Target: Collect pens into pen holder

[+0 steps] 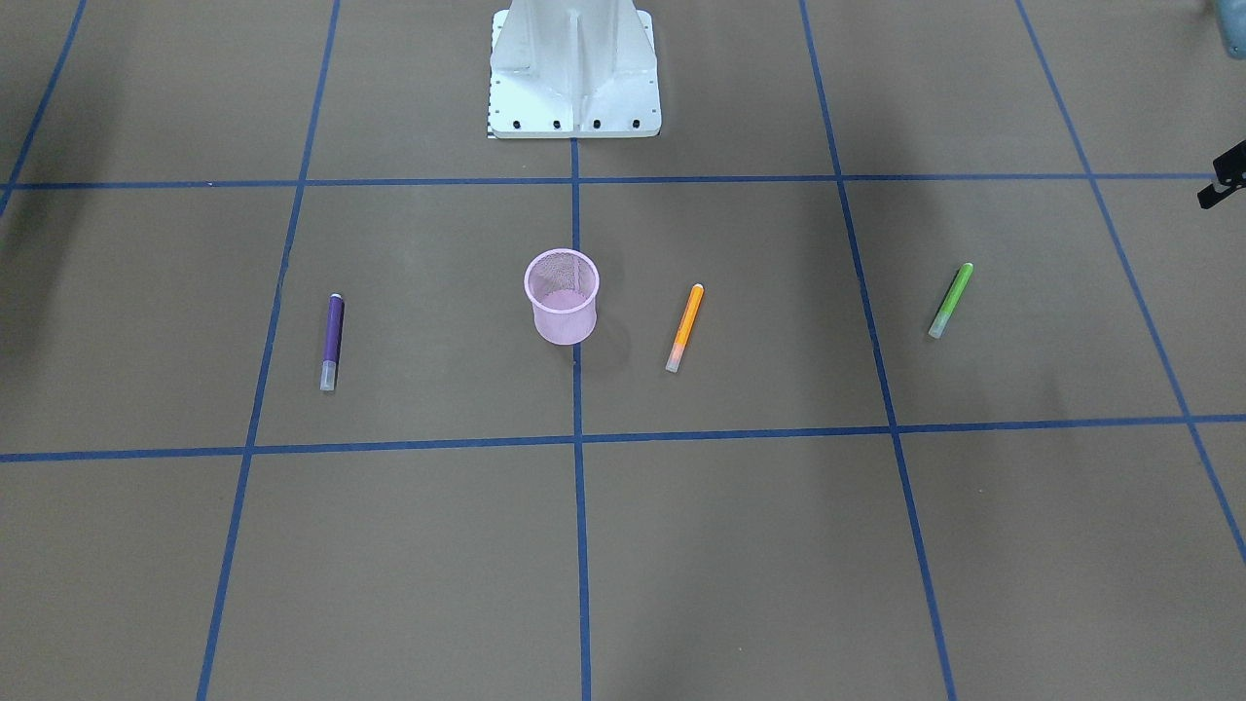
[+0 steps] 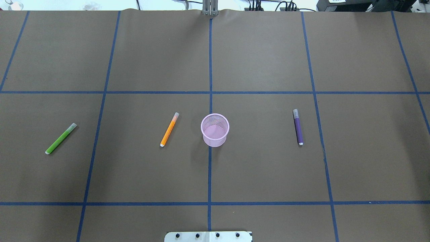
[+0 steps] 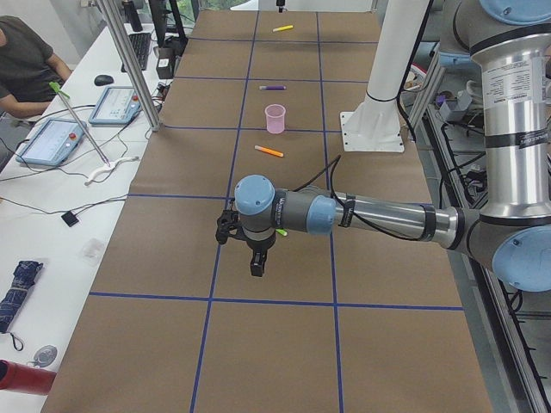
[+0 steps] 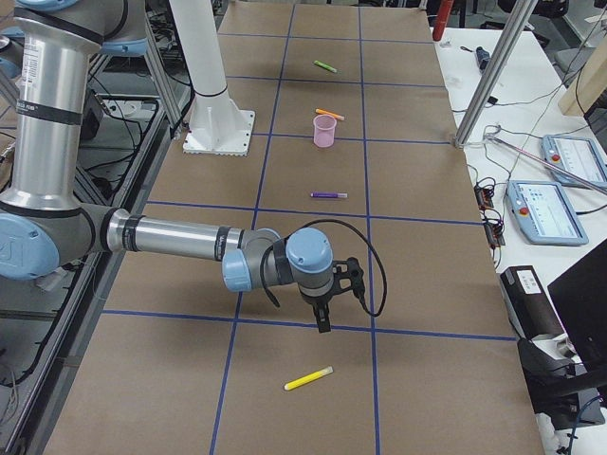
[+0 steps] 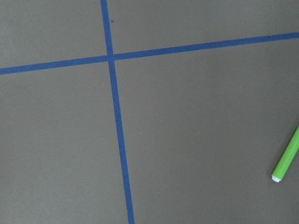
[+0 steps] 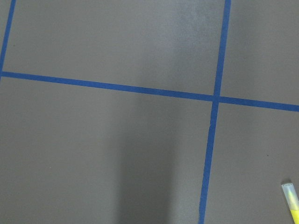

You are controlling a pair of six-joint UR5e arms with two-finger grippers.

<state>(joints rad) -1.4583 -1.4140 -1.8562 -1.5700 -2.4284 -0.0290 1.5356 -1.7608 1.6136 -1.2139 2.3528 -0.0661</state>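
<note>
The pink mesh pen holder stands upright and empty at the table's centre. The orange pen lies to its left, the green pen further left and the purple pen to its right. The yellow pen lies at the table's right end, outside the overhead view. My left gripper hangs above the table beside the green pen. My right gripper hangs above the table short of the yellow pen. I cannot tell whether either gripper is open or shut.
The white robot base stands at the robot's side of the table. Blue tape lines grid the brown surface. Aluminium posts and a side desk with tablets border the far edge. A seated person is beyond it.
</note>
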